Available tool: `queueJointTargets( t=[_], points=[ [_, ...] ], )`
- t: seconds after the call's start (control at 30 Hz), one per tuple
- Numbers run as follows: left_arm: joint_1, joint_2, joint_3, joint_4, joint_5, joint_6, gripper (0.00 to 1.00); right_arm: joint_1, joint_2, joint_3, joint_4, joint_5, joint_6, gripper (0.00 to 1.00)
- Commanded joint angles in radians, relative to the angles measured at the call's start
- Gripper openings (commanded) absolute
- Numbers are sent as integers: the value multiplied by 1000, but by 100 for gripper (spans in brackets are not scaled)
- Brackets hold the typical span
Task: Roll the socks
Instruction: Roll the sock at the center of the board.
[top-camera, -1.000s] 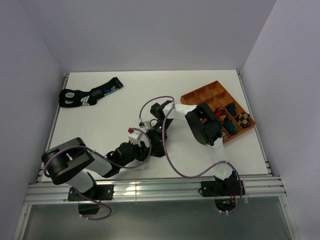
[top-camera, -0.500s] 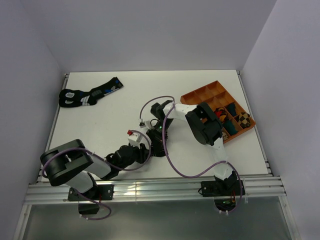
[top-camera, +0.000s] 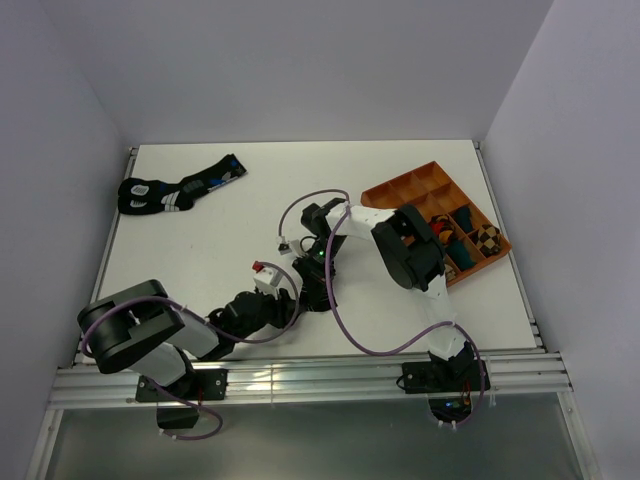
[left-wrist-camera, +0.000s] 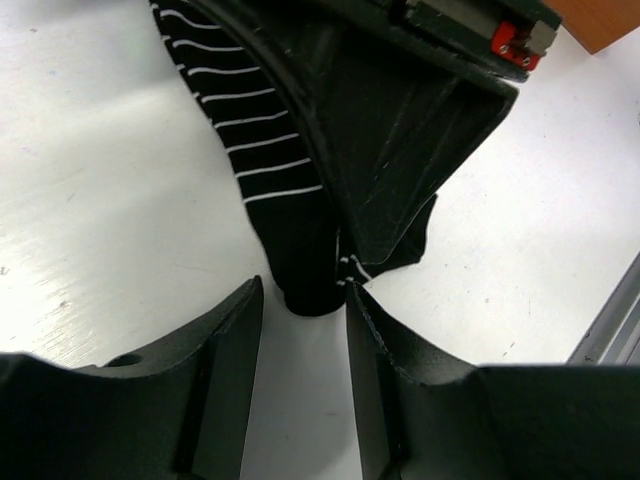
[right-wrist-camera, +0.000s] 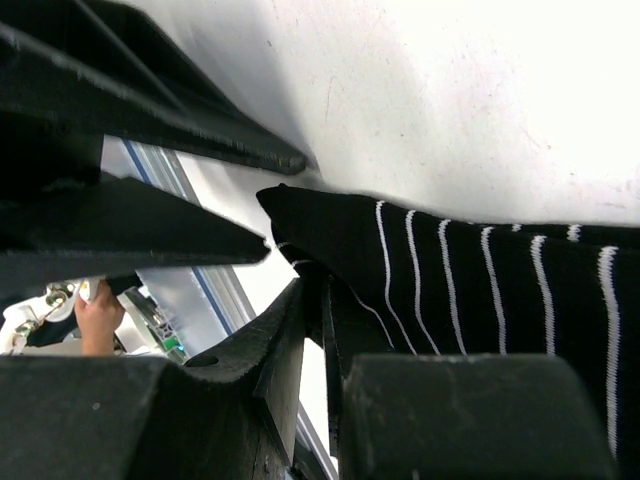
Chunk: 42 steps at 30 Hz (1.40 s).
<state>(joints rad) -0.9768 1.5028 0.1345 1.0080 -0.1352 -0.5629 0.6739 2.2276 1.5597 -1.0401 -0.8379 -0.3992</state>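
Note:
A black ankle sock with thin white stripes (left-wrist-camera: 262, 128) lies on the white table, its narrow end (left-wrist-camera: 305, 285) pointing at the left wrist camera. My left gripper (left-wrist-camera: 302, 296) is open, its fingertips on either side of that end and just short of it, nothing held. My right gripper (right-wrist-camera: 316, 290) is shut on an edge of the same sock (right-wrist-camera: 480, 275), and its black body (left-wrist-camera: 400, 150) rests over the sock. In the top view both grippers meet mid-table, left (top-camera: 288, 296) and right (top-camera: 318, 288), hiding the sock.
A pair of black socks with blue and white marks (top-camera: 180, 188) lies at the far left. An orange compartment tray (top-camera: 400, 187) at the right holds a brown-checked bundle (top-camera: 487, 238) and a red-orange bundle (top-camera: 441, 233). The table's near rail (top-camera: 300, 378) runs close behind the grippers.
My left gripper's jaws have opened wider and the left arm has drawn back slightly toward the near edge. The right gripper has stayed shut on the sock.

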Motion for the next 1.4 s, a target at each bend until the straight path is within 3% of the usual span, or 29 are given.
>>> queueJointTargets(
  t=[0.0,0.17,0.5,0.77,0.97,1.0,1.2,1.37],
  points=[
    [23,-15,-21,70,37,14,45,-13,0,28,-23,0,-18,18],
    [44,-44,-23,57,68,23,45,-16,3,28,-28,-6,-24,18],
    [67,89,39,115,193,44,45,-16,13,42,-40,-9,-32,18],
    [72,140,94,86,198,46,42,-17,10,40,-41,-9,-33,17],
    [72,152,120,14,200,57,29,-17,6,46,-46,-9,-35,17],
    [72,152,122,3,200,57,22,-17,6,46,-46,-7,-35,17],
    [70,148,126,-52,193,46,6,-23,3,43,-37,0,-30,17],
    [61,132,154,-129,171,32,0,-25,-12,37,-26,14,-23,17]
  ],
)
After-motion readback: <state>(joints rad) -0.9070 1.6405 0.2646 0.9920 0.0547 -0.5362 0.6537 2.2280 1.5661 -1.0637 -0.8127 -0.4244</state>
